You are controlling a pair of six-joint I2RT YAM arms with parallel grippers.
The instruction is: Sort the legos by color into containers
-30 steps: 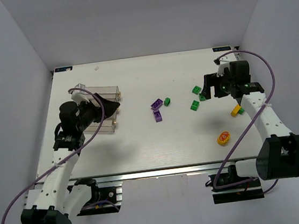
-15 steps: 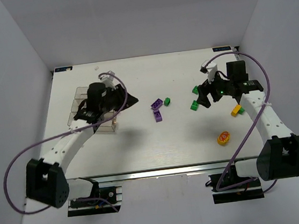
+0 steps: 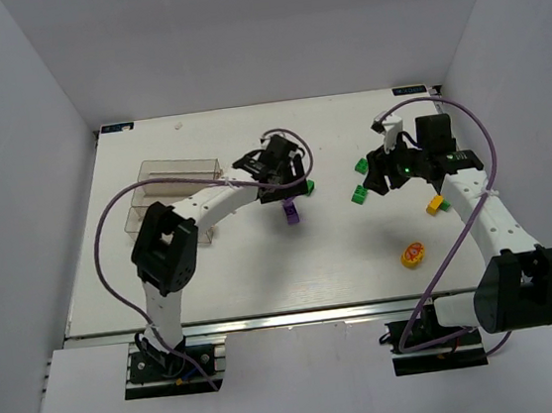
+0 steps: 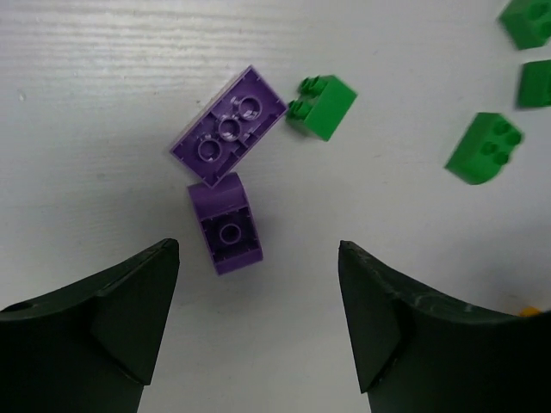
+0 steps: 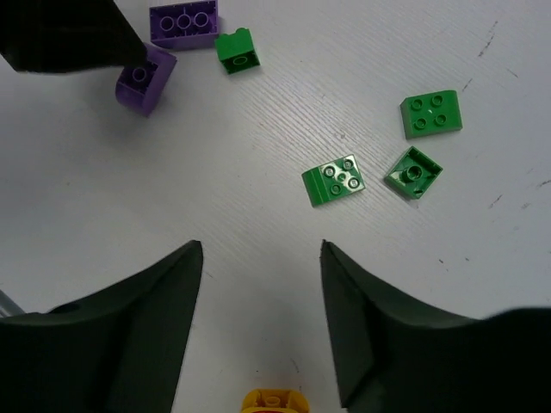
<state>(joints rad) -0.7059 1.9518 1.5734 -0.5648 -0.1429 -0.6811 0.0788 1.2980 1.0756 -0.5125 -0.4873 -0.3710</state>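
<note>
On the white counter (image 3: 263,268), the clear containers (image 3: 168,174) sit toward 10 o'clock. The left end effector (image 4: 256,258) hangs wide and empty over two touching purple legos (image 4: 229,126) near centre, with a green lego (image 4: 321,106) just at their 3 o'clock. The right end effector (image 5: 260,251), parted and empty, hovers by three green legos (image 5: 343,181) toward 2 o'clock.

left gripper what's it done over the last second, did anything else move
The left gripper swung right, away from the clear plastic containers. It now hangs open over the two purple studded bricks, holding nothing. The right gripper edged left toward the green studded bricks, jaws apart and empty. No brick visibly moved, and the containers stayed put.
</note>
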